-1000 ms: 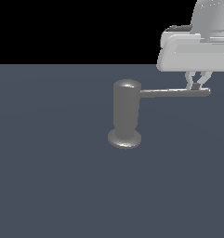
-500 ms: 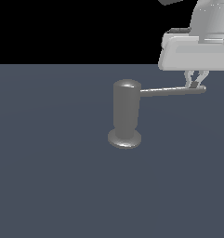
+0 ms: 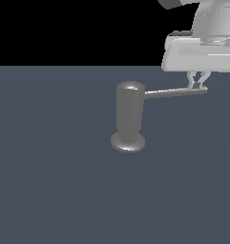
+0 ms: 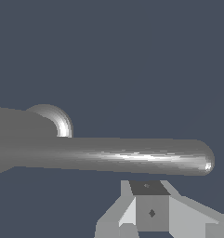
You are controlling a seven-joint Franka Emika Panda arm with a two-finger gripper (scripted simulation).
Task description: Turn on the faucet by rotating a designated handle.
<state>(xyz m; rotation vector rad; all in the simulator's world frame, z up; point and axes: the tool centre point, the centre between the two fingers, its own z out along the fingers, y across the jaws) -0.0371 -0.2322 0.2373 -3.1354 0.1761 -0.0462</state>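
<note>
The faucet [image 3: 130,116] stands upright a little right of centre in the exterior view, its disc base resting on the flat dark grey floor [image 3: 54,181]. The handle [image 3: 176,92] projects from near the cylinder's top toward the exterior view's right, rising slightly, with its rounded tip in the upper right of the frame. The gripper [image 3: 198,84] hangs from the white hand in the upper right corner, its fingertips meeting the handle just short of the tip, from above. In the wrist view the handle [image 4: 132,157] runs across the frame, and one finger [image 4: 148,211] shows close beside it near its end. Whether the jaws are clamped on the rod or merely resting against it cannot be told.
</note>
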